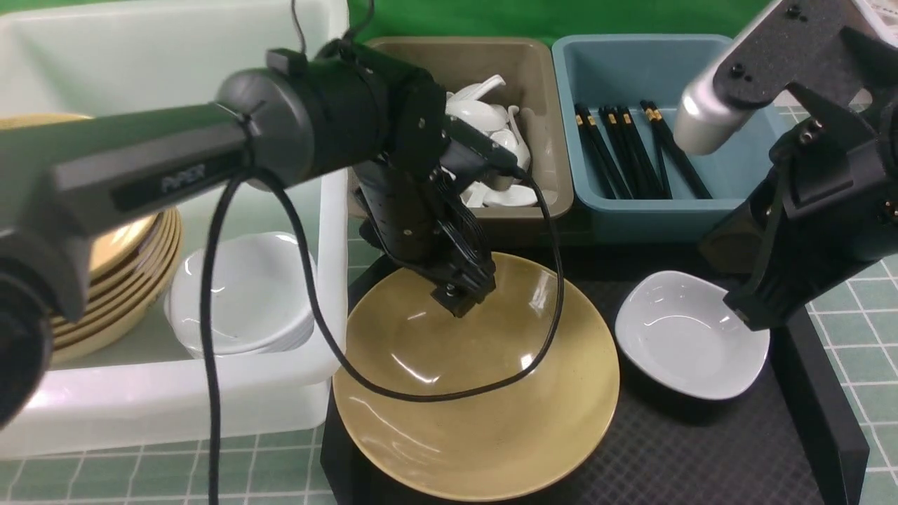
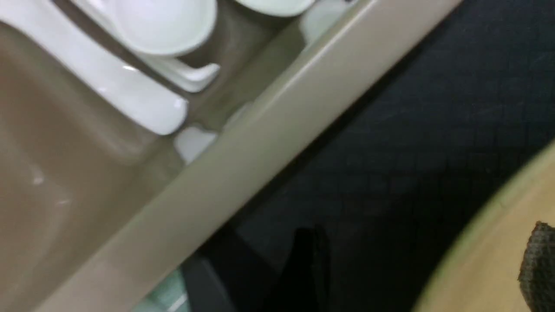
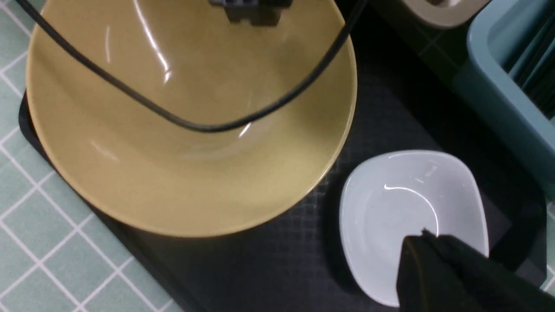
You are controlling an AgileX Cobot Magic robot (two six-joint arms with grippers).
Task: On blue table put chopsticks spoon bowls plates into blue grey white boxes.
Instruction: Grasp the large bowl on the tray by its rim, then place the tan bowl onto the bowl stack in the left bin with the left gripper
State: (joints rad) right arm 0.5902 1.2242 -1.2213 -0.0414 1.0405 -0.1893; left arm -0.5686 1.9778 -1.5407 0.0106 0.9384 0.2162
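A wide tan bowl (image 1: 477, 393) lies on the black tray, with a small white plate (image 1: 680, 337) to its right. My left gripper (image 1: 459, 298) hangs over the bowl's far part. It is open and holds nothing; one fingertip (image 2: 537, 264) shows over the bowl (image 2: 490, 260). My right gripper (image 1: 740, 313) is shut and empty at the plate's right rim, its tip (image 3: 422, 238) over the plate (image 3: 390, 216). Spoons (image 1: 484, 116) fill the grey box (image 1: 537, 63). Chopsticks (image 1: 624, 154) lie in the blue box (image 1: 617, 210). The white box (image 1: 175, 400) holds stacked bowls (image 1: 133, 280) and plates (image 1: 245, 294).
The black tray (image 1: 701, 456) sits on the blue table (image 1: 870, 315), just in front of the grey and blue boxes. My left arm's cable (image 1: 421, 396) loops across the tan bowl. The grey box's rim (image 2: 260, 143) passes close under my left wrist.
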